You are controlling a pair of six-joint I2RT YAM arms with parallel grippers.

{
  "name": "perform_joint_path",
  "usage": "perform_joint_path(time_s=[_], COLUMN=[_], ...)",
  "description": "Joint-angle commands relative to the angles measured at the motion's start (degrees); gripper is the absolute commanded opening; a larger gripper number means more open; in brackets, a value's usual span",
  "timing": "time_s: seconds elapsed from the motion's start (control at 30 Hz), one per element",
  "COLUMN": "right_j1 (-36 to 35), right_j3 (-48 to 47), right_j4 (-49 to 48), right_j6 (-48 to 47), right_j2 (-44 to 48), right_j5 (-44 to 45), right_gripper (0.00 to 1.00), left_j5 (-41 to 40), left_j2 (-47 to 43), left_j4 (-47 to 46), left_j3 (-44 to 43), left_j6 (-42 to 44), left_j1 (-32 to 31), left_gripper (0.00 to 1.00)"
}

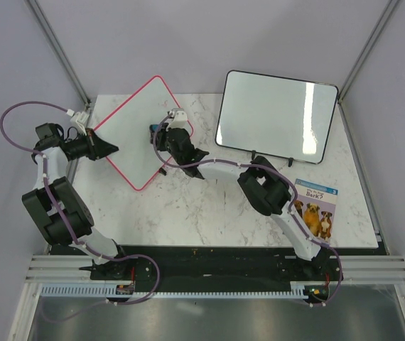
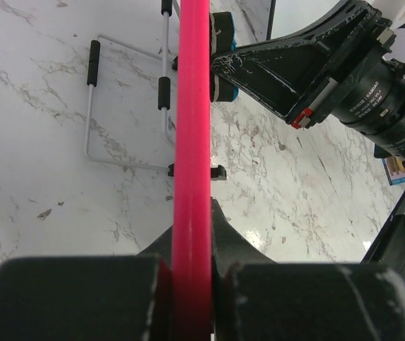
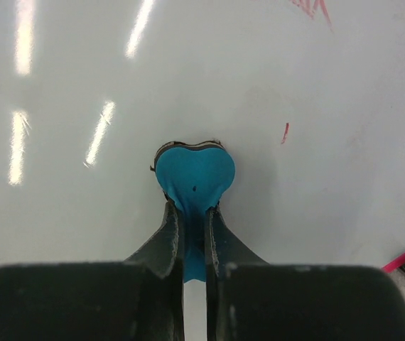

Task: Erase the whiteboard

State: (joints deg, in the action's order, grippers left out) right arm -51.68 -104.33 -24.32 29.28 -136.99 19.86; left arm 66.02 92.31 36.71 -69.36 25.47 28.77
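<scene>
Step, by my read: wiping under way | left tool [image 1: 109, 149] clamped tight on pink frame of whiteboard [image 1: 135, 128], steadying it | right tool [image 3: 194, 217] pinches blue eraser [image 3: 194, 174], pressed flat to board face just ahead of it | next, I'd say: sweep ahead-right of that tool to the red marks [image 3: 313, 8]

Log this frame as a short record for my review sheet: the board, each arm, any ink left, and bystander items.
whiteboard: red-pink frame, turned diamond-wise, left of centre
left gripper: jaws shut on the whiteboard frame at its left corner
right gripper: jaws shut on blue heart-shaped eraser, set against the board face
ink left: red marks right of the eraser, more at the top edge
bystanders: black-framed whiteboard, dog book
</scene>
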Motion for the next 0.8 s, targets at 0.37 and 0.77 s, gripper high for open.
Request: perform_joint_path(time_s=[0.37,0.77], right_j1=[7.4,7.6], right_j3=[9.9,5.0], right_j4=[16.1,6.7], right_j6=[14.5,6.3], right_j2=[-2.9,0.4], right_j5=[-2.8,-6.3], right_gripper=[0.0,0.0], left_j5=[0.9,0.3], left_j2=[-1.1,-1.3], left_j4=[9.1,11.5], left_j3=[1.6,2.0], left_j6=[11.0,13.7], left_j1=[-4.8,-4.9], left_gripper=[0.02,0.02])
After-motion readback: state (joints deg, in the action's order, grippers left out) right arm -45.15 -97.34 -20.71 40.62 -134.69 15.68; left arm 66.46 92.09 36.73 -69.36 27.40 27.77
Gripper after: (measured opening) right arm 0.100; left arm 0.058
